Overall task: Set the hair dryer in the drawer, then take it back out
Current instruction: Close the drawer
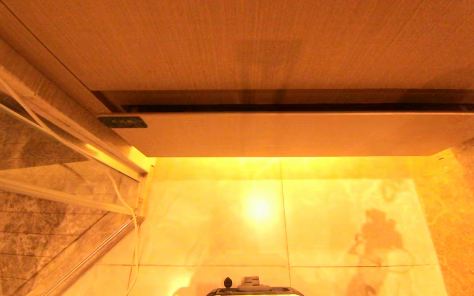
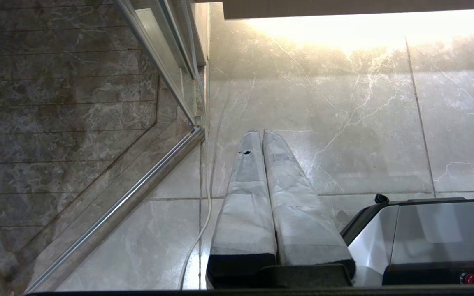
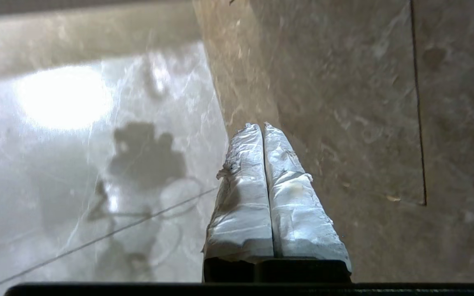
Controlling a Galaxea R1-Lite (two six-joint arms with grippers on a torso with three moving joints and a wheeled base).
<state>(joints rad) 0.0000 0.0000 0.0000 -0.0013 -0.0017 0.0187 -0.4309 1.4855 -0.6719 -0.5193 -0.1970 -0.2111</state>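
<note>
The wide light wood-grain drawer [image 1: 294, 133] runs across the head view under the countertop, with a small dark label [image 1: 123, 122] at its left end. A narrow dark gap shows along its top edge. The hair dryer is out of view. Neither arm shows in the head view. My left gripper [image 2: 260, 132] is shut and empty, hanging over the pale floor tiles beside the robot base. My right gripper [image 3: 261, 125] is also shut with nothing between its taped fingers, pointing at the brown marble wall near the floor.
A wooden countertop [image 1: 237, 41] spans the top. A glass shower partition with a metal frame [image 1: 56, 193] stands on the left, with a white cable [image 1: 132, 213] hanging by it. A brown marble wall [image 1: 471, 197] closes the right. The robot base [image 1: 255, 290] shows at the bottom.
</note>
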